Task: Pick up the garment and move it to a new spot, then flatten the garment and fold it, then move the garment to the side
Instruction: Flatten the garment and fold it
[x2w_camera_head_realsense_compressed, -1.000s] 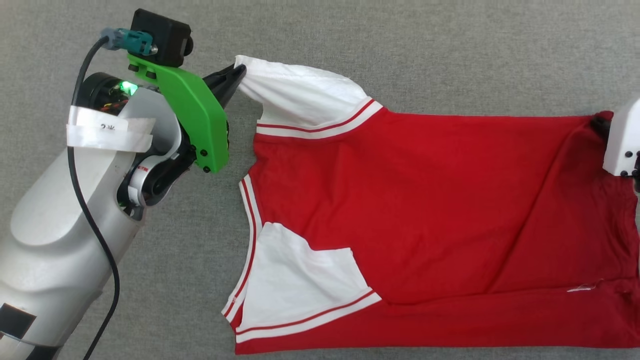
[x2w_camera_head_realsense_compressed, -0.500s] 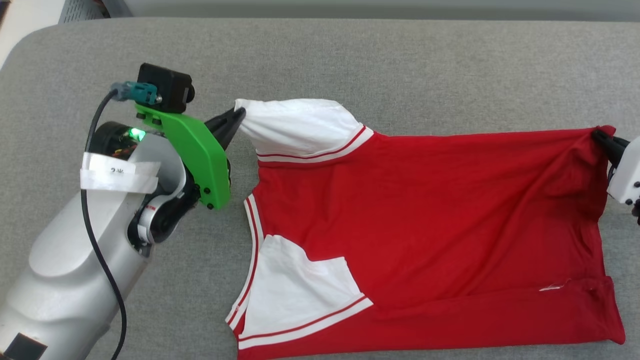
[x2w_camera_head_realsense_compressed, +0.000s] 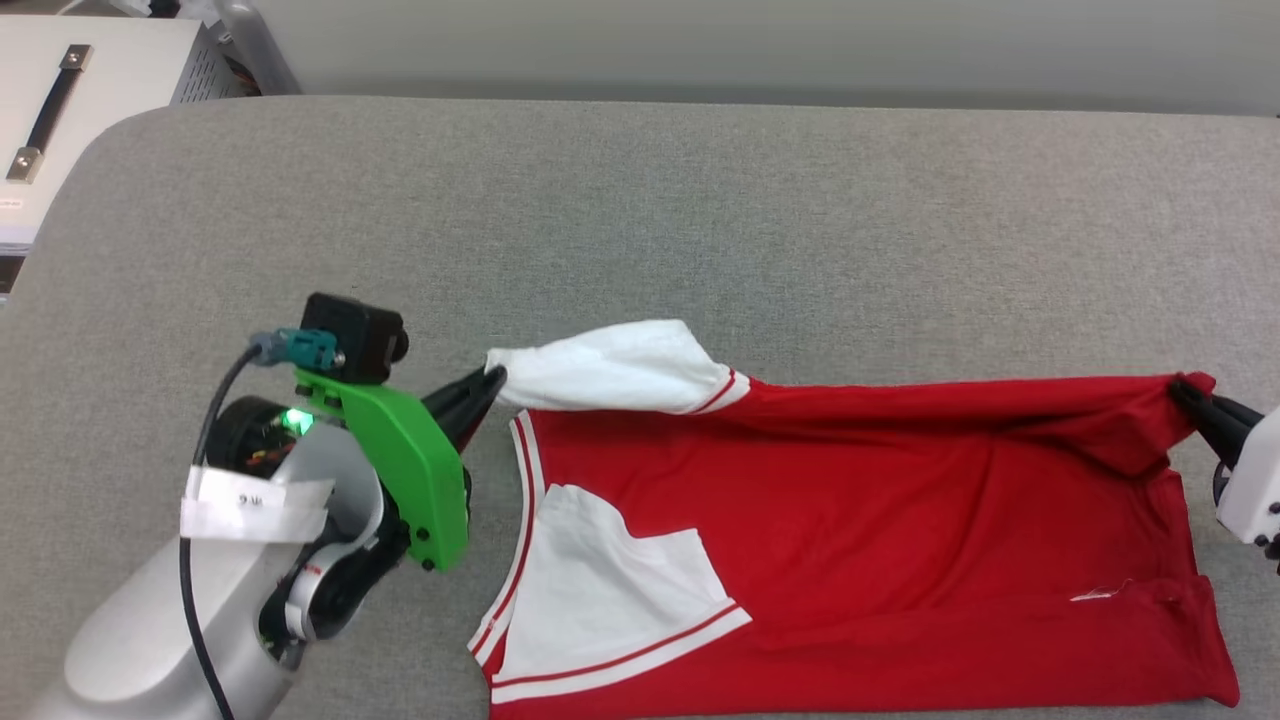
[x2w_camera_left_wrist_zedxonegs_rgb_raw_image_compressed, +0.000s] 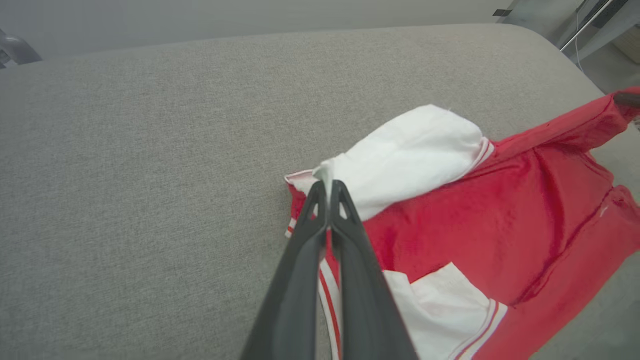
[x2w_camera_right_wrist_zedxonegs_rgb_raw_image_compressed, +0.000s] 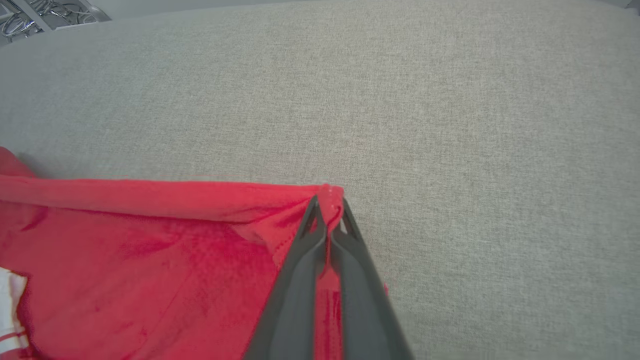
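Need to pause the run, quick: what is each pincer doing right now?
Left pincer: closed, pinching the white sleeve of the red jersey.
Right pincer: closed, pinching the red jersey's bottom corner.

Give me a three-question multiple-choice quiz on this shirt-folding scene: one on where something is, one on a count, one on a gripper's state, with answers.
1. Where does the left gripper grip the red jersey T-shirt with white short sleeves?
A. the tip of the farther white sleeve
B. the collar
C. the bottom hem

2. How many white sleeves show in the head view?
A. one
B. two
C. four

3. What is the right gripper doing?
A. hanging open above the T-shirt
B. shut on a red corner of the T-shirt
C. shut on nothing

Answers:
1 A: the left wrist view shows white cloth pinched at the gripper's tip.
2 B: the farther one, plus the nearer white sleeve lying flat.
3 B: red cloth is pinched between its closed tips.
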